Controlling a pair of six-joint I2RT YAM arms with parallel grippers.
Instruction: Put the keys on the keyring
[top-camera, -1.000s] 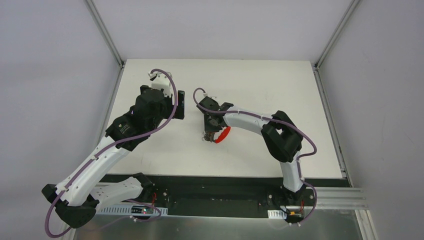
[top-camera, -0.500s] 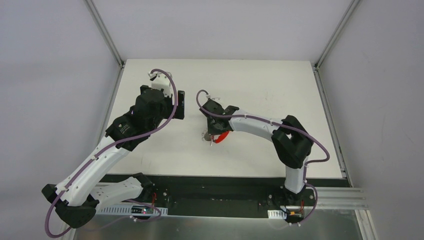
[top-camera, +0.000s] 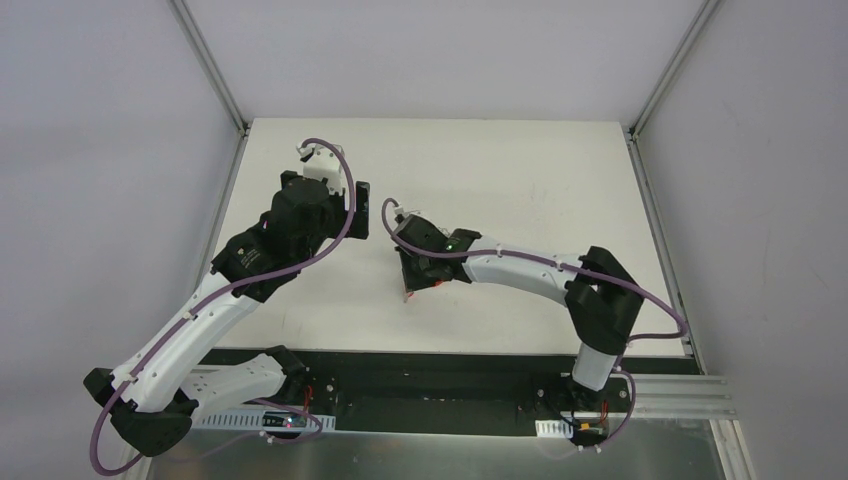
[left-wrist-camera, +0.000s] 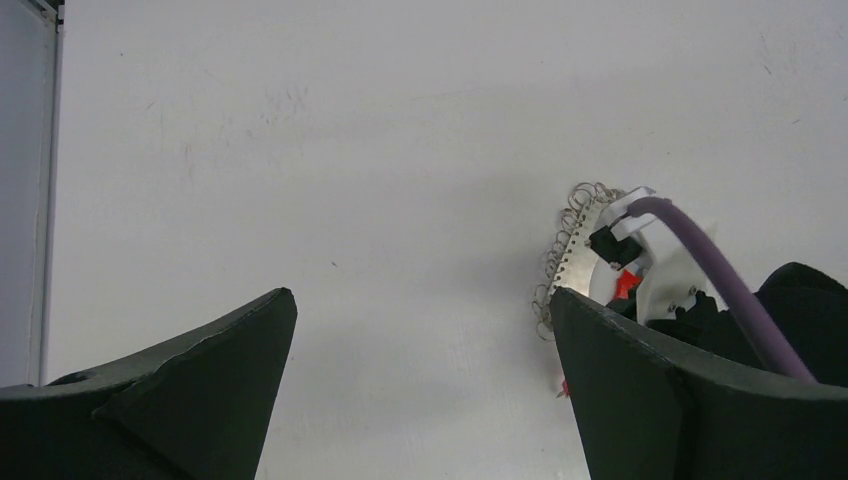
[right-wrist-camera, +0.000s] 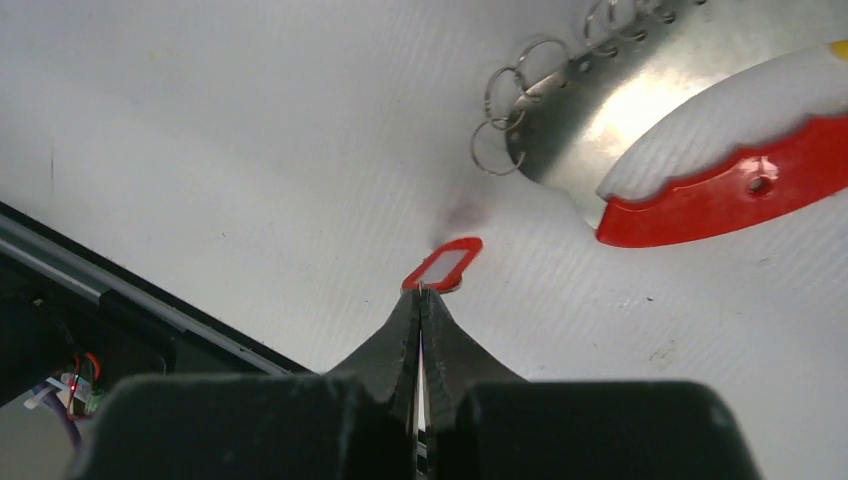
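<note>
L tool (left-wrist-camera: 420, 296) wide open, empty, R tool (right-wrist-camera: 420, 295) closed, tips at red key tag (right-wrist-camera: 443, 265)

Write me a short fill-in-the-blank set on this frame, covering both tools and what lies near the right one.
The left tool is ___ and holds nothing. The right tool is ___, its tips at a small red-rimmed plastic tag. The silvery metal plate edged with wire rings lies on the ___ table.
Missing words: open; shut; white.

tag (right-wrist-camera: 443, 266) at right tool (right-wrist-camera: 420, 296) tip, perhaps touching; ringed plate (right-wrist-camera: 620, 110) beyond, on table (right-wrist-camera: 200, 120)
</note>
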